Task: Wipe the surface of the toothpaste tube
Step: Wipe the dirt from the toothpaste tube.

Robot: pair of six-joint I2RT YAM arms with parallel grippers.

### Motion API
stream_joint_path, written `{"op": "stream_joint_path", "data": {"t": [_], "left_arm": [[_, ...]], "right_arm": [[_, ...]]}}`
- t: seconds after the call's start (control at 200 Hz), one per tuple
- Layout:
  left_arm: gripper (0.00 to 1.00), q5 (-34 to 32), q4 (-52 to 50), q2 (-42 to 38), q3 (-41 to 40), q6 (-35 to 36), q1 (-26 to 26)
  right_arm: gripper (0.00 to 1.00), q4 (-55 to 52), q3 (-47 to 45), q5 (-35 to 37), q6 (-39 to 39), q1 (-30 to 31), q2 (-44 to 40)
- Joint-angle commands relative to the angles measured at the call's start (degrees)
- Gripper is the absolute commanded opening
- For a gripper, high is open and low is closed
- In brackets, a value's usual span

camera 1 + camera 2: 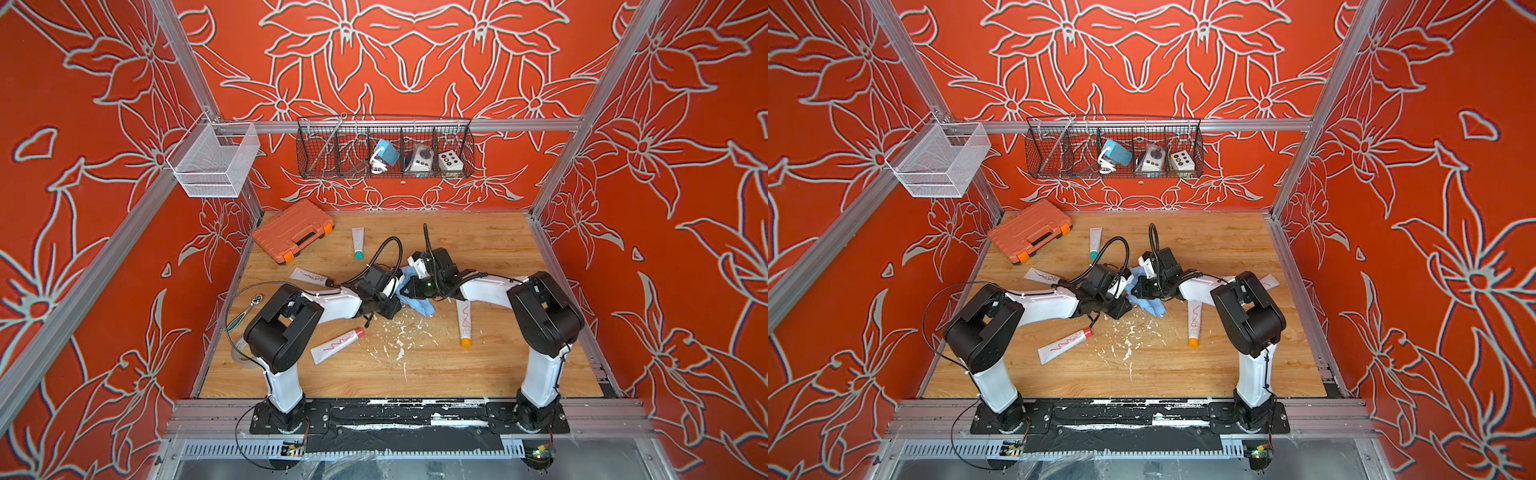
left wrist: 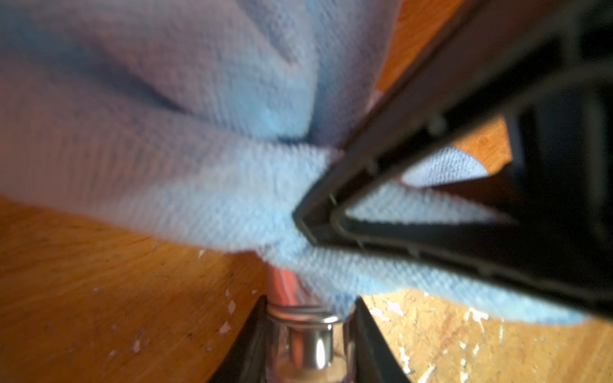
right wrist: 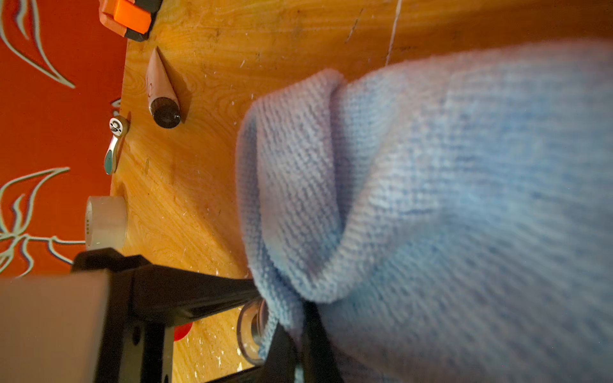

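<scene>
At mid-table, over the paste-flecked wooden tabletop (image 1: 478,374), the left gripper (image 2: 310,301) clamps the clear-capped, silver-necked end of a pinkish toothpaste tube (image 2: 282,287). That tube's body disappears under a light-blue knitted cloth (image 2: 199,172), which the right gripper (image 1: 406,292) pinches tight between closed jaws, folds draped against the tube.

No lettering can be read; red print on the white red-capped tube (image 1: 334,345) and white orange-capped tube (image 1: 464,322) is too small.

red floral walls (image 1: 415,62) framed by aluminium rails (image 1: 519,124) enclose a white-flecked wooden tabletop (image 1: 498,249) under even light.
</scene>
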Motion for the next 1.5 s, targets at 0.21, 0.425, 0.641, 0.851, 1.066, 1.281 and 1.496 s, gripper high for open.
{"op": "stream_joint_path", "data": {"t": [0.21,0.425,0.641,0.851,1.066,1.281,1.496], "left_arm": [[0.12,1.36,0.59,-0.89,0.32,0.77,0.17],[0.11,1.31,0.54,-1.07,0.18,0.86,0.17],[0.12,1.09,0.41,-0.81,0.28,0.86,0.17],[0.12,0.80,0.06,-0.22,0.70,0.68,0.24],[0.12,0.78,-0.15,0.29,1.06,0.51,0.25],[0.11,0.87,-0.99,0.86,1.76,-0.11,0.53],[0.11,0.76,-0.99,0.88,1.86,-0.11,0.61]], "right_arm": [[0.00,-9.74,2.04,10.49,-2.50,-4.29,6.15],[0.00,-12.48,5.30,12.75,-3.74,-6.86,7.75],[0.00,-12.25,6.82,11.22,-4.89,-7.69,7.96],[0.00,-8.57,4.07,7.90,-3.75,-6.44,7.27],[0.00,-6.80,0.88,6.48,-2.12,-4.31,5.54],[0.00,-2.49,-4.46,5.17,1.98,-0.69,2.90],[0.00,1.42,-8.76,3.98,5.15,2.45,-0.59]]}}
